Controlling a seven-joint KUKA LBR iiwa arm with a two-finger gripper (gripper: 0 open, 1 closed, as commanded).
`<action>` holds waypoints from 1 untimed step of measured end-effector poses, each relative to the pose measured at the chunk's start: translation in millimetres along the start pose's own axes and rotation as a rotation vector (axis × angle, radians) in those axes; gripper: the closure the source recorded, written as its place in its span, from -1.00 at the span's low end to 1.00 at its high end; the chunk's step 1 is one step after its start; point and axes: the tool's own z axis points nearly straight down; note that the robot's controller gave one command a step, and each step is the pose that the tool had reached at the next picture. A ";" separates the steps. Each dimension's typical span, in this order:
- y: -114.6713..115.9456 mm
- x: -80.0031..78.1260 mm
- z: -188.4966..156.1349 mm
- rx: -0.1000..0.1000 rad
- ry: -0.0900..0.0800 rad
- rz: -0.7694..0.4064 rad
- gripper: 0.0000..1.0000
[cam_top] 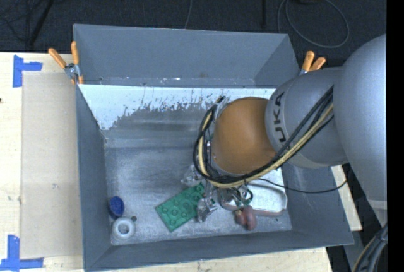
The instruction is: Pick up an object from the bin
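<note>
On the bin [120, 138] floor, near side: my claw [211, 200], over the right edge of a green flat plate [178, 209].
Claw state: I cannot tell.
Other contents: brownish lump [246, 219] just right of my claw; blue cap [116, 206] and white ring [124, 229] at near left.

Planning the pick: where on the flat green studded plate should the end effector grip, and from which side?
Probably from above, closing across the narrower width of the green plate: it lies flat, so only its thin edges offer purchase.
</note>
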 end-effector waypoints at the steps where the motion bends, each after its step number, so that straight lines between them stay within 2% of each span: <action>1: 9.7 14.0 -129.9 0.001 0.002 -0.023 1.00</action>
